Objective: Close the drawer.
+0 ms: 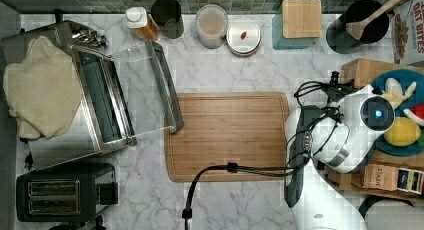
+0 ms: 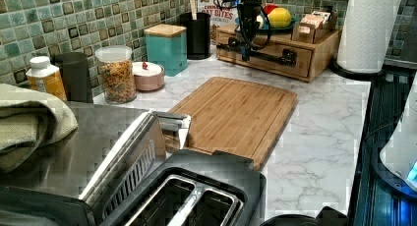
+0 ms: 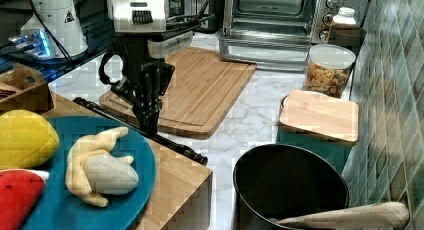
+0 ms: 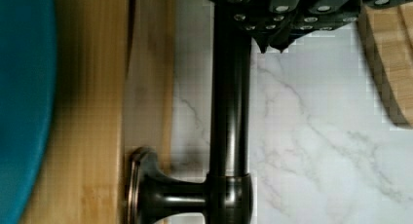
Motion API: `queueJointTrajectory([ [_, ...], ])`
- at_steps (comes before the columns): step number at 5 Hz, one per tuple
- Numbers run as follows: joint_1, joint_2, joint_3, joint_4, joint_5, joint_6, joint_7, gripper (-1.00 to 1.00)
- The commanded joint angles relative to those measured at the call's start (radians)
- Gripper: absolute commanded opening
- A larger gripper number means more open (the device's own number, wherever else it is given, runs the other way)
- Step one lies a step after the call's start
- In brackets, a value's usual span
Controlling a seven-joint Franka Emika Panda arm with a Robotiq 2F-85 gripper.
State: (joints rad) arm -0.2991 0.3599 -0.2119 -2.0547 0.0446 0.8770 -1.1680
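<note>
The drawer (image 2: 268, 45) sits in the wooden box unit (image 2: 322, 51) at the back of the left view, its front close to flush with the box. In the wrist view a thin dark seam separates the drawer front (image 4: 148, 87) from the box top (image 4: 87, 112). A dark bar handle (image 4: 230, 112) runs along the front on round posts. My gripper (image 4: 273, 47) is shut, its tips just on the counter side of the handle bar with nothing between them. In the right view the gripper (image 3: 150, 126) points down at the handle (image 3: 172, 145).
A large cutting board (image 1: 227, 135) lies mid-counter beside the box. A teal plate (image 3: 75, 190) of plush fruit rests on the box top. A toaster oven (image 1: 100, 100) with its door open, a toaster (image 1: 55, 190), jars, a black utensil holder (image 3: 287, 185) and a paper towel roll (image 2: 366, 29) line the counter.
</note>
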Motion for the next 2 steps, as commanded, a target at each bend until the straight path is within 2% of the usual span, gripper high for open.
queueJointTrajectory([
  [1, -0.084, 0.044, -0.160, 0.117, -0.072, 0.002, 0.006, -1.00],
  [2, -0.084, 0.044, -0.160, 0.117, -0.072, 0.002, 0.007, -1.00],
])
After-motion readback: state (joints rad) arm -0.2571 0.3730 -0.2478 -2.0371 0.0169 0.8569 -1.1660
